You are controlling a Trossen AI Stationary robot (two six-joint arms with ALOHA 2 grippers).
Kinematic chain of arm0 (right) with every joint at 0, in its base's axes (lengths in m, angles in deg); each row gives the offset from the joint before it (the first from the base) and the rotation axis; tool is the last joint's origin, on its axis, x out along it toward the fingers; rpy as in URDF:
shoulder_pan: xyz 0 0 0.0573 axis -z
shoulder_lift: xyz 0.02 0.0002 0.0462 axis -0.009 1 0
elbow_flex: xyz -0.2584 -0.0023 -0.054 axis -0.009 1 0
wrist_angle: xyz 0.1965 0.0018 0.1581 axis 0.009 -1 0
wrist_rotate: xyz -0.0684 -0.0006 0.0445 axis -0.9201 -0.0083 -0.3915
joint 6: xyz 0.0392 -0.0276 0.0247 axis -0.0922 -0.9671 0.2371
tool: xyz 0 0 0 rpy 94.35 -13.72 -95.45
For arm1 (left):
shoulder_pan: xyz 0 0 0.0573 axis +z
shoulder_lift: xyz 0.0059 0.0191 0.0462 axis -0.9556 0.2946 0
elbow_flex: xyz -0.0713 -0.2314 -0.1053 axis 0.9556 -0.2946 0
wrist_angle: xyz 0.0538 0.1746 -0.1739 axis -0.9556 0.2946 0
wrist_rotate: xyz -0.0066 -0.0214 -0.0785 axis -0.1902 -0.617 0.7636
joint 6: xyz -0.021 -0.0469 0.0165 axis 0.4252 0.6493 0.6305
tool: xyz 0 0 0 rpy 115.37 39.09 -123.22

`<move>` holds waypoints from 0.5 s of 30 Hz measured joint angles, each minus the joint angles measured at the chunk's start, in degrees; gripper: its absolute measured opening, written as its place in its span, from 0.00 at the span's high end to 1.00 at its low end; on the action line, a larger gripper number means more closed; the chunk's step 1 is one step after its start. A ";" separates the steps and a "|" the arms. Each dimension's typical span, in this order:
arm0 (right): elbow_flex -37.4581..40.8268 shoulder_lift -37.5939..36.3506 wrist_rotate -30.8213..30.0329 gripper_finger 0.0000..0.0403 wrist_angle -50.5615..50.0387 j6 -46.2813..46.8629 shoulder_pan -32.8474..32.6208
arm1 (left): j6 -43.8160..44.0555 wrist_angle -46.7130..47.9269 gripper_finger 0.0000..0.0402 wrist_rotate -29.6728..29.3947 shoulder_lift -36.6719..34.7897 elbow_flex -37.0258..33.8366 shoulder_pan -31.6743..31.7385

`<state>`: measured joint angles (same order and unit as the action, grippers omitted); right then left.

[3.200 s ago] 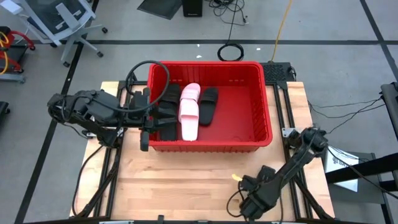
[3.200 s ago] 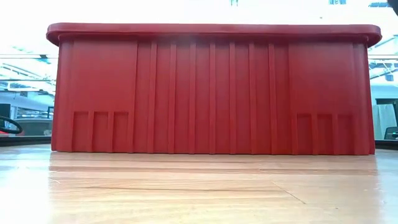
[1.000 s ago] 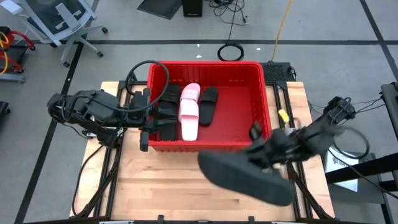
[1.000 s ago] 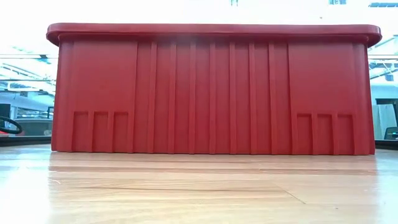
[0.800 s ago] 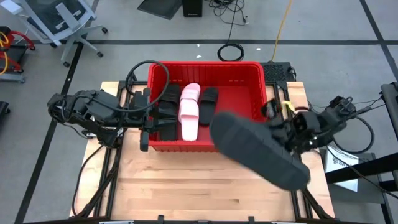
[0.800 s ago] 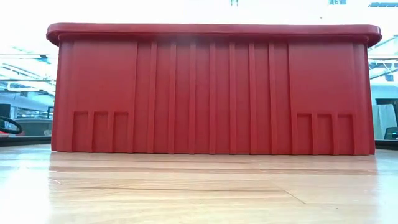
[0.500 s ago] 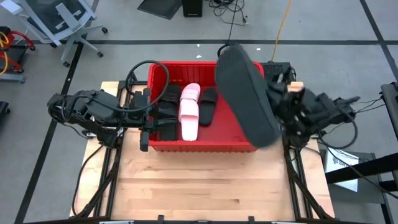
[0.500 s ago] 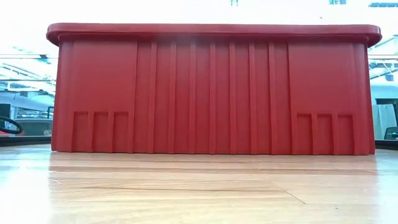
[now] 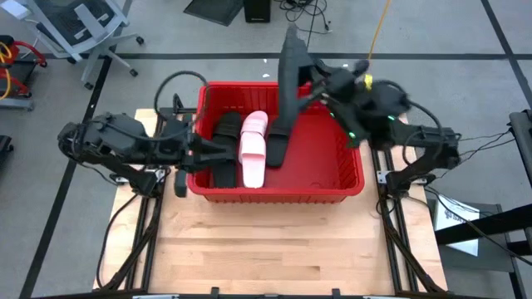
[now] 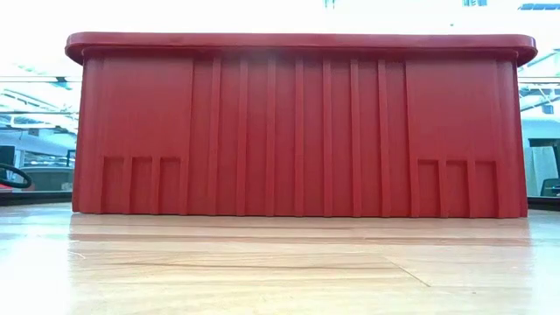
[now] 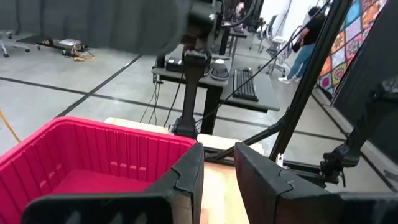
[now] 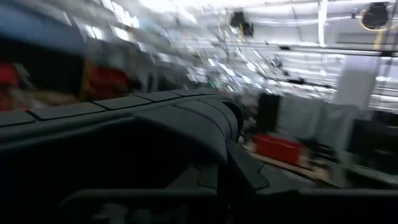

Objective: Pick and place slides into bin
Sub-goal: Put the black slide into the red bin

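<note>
A pale wooden table [image 9: 249, 249] stands on a grey floor marked with dark lines, with an office chair [image 9: 79, 25] and loose cables [image 9: 309, 68] beyond it; the left wrist view shows a person [image 11: 305, 37] far off among desks. The red bin [image 9: 353, 178] sits at the table's far half and fills the low view [image 10: 297, 131]. The right gripper [image 9: 320, 83], above the bin's far rim, holds a black slide [image 9: 291, 62] raised on edge, its long axis running away from the gripper toward the bin's inside, across the far rim. Half a second ago that slide hung broadside over the bin's right half; now it stands narrower and farther back. Below it lie a pale pink slide [image 9: 253, 149] and black slides [image 9: 278, 139], lengthwise front to back. The left gripper [image 9: 204, 149] waits at the bin's left wall, its fingers [image 11: 186, 177] a narrow gap apart, empty.
</note>
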<state>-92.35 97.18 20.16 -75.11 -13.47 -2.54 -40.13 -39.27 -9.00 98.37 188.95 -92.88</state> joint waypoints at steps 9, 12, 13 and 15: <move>-15.88 12.37 -6.70 1.00 -33.66 -0.93 5.66 | -0.09 0.01 0.78 -0.76 -6.18 0.00 0.00; -15.88 15.15 -6.37 1.00 -42.25 0.27 6.11 | -0.60 0.03 0.78 -1.04 -8.24 0.00 0.00; -15.88 16.06 -5.89 1.00 -45.65 1.63 6.10 | -0.76 0.00 0.78 -1.08 -8.86 0.00 0.00; -15.88 17.78 -2.67 1.00 -52.27 5.51 6.10 | -0.86 0.01 0.78 -1.10 -10.19 0.00 0.00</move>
<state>-108.23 114.96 17.49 -127.38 -7.96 3.56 -40.99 -39.26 -10.11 88.18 188.95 -92.88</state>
